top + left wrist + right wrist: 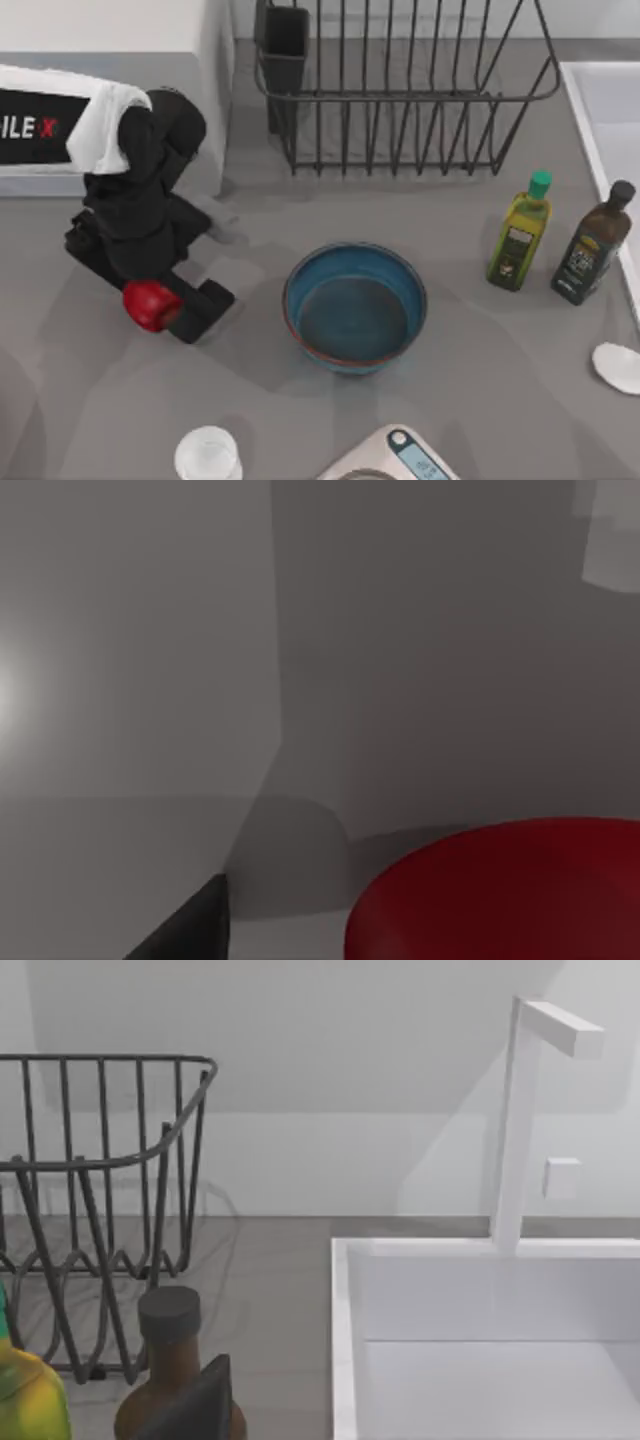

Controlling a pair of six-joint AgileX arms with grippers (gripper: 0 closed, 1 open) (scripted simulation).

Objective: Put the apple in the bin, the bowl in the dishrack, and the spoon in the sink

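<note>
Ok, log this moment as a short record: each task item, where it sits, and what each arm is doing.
apple: resting on the table between the left hand's open fingers, left side of the table
bowl: upright on the table centre, in front of the dishrack, nothing inside
dishrack: at the back, holding no dishes
spoon: lying at the table's right edge, in front of the sink
sink: back right, nothing in the basin
bottles: olive oil bottle and dark bottle upright between bowl and sink
</note>
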